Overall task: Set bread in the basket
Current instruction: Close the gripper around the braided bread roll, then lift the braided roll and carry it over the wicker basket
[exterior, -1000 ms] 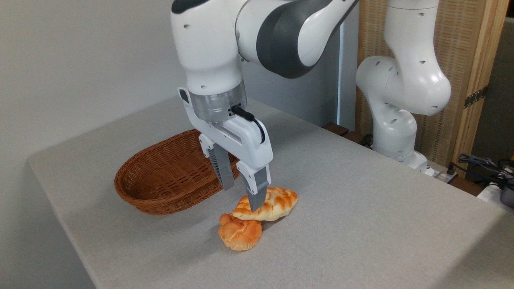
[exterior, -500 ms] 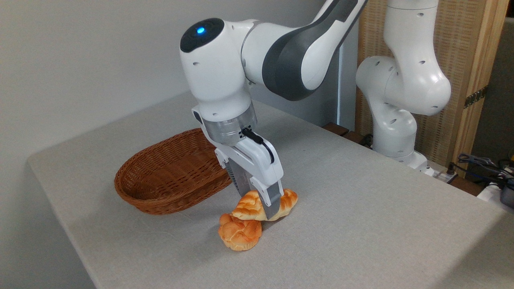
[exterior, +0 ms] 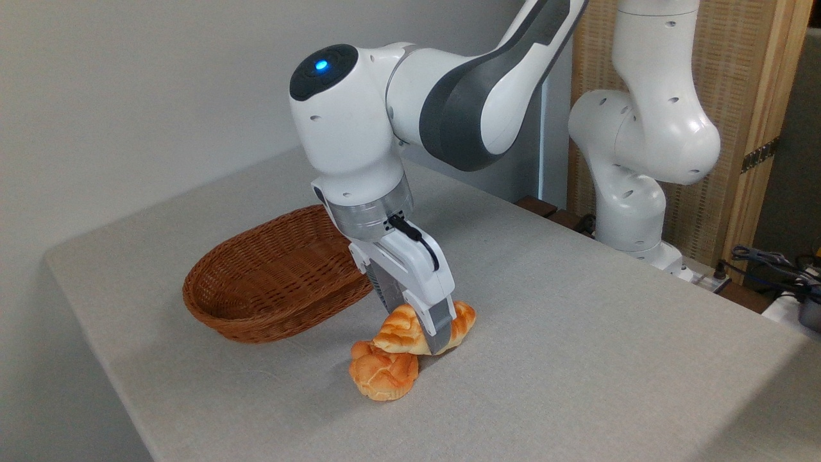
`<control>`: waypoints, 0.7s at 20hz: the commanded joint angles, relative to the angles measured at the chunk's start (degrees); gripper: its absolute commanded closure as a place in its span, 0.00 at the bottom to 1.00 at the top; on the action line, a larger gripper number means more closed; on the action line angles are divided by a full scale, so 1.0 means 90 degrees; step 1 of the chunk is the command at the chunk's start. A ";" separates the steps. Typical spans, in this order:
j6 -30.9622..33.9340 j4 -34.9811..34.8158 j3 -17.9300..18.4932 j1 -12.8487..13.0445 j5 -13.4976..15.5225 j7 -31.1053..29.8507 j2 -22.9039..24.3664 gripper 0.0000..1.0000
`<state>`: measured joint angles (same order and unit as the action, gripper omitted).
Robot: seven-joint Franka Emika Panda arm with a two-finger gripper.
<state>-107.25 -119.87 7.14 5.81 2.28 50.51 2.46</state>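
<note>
The pale golden braided bread loaf [exterior: 410, 328] is straddled by the white two-finger gripper [exterior: 428, 340], fingers wide open around it. The loaf is propped on the orange knotted bun [exterior: 383, 375] on the grey worktop [exterior: 577, 359], the reddish-brown wicker basket [exterior: 269, 282] lying empty at its ten o'clock.

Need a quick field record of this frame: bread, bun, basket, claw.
bread: braided loaf, one end resting on the bun, on the table
bun: round orange knotted bun, in front of the loaf, touching it
basket: oval wicker basket, empty, left of the loaf
claw: claw down over the loaf's middle, fingers straddling it; grip open
table: grey tabletop
</note>
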 commanded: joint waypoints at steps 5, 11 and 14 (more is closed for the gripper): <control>0.0070 0.0018 0.0056 0.0029 0.0010 0.0160 0.0029 0.60; 0.0148 0.0106 -0.0003 0.0058 0.0020 0.0130 0.0311 0.60; 0.0411 0.0524 -0.0013 0.0058 0.0107 0.0111 0.0400 0.60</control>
<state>-107.03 -118.54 6.82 5.98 2.29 50.68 4.20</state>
